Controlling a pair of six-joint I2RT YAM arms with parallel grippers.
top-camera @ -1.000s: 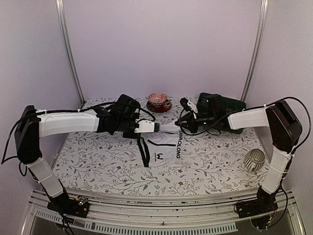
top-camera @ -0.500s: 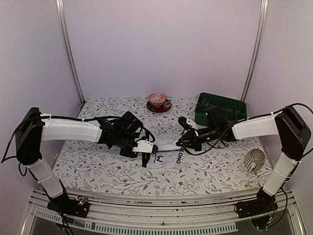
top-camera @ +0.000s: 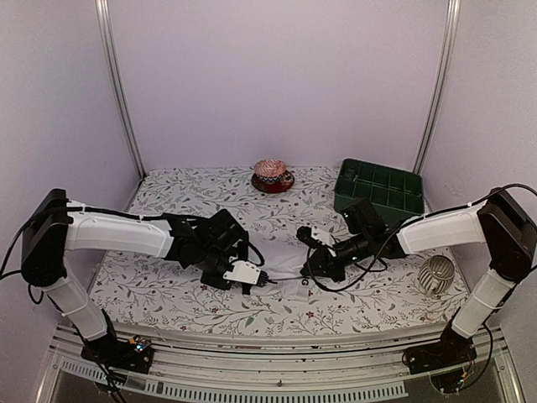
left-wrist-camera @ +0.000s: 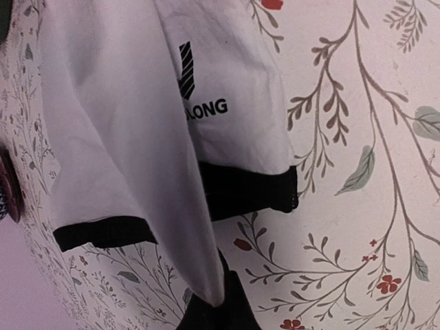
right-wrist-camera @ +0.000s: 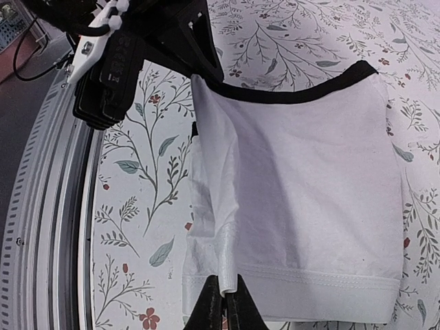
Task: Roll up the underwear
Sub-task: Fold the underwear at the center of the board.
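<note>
**entry: state change**
- white underwear (left-wrist-camera: 130, 117), black trim + lettering. a sec ago it hung in the air betw. both arms, further back toward the bowl.
- now it's brought fwd and down onto the floral table cover (top-camera: 159, 294), front-centre, stretched betw. the two grippers.
- wrist views show it mostly flat, w/ one loose fold along the side.

**entry: grippers**
- left gripper (top-camera: 262, 280): jaws pressed together, pinching a corner of the cloth by the black-trimmed edge. sits low at the table.
- right gripper (right-wrist-camera: 223, 309): jaws pinching a fold at the stitched white hem, opposite side. also low.

**entry: meaning for task**
- laydown looks about done; no roll started yet.
- judged next: smooth out the fold, then re-grip one edge to begin rolling. the loose fold could make the roll lumpy.

**entry: containers**
- green crate (top-camera: 379, 186): back right, well apart from the garment. nothing seen in the visible part; near wall hides the rest.
- bowl on saucer (top-camera: 271, 174): back centre, patterned. contents can't tell.
- ribbed metal cup (top-camera: 436, 275): right side, near the right arm. looks tipped over; contents can't tell.
</note>
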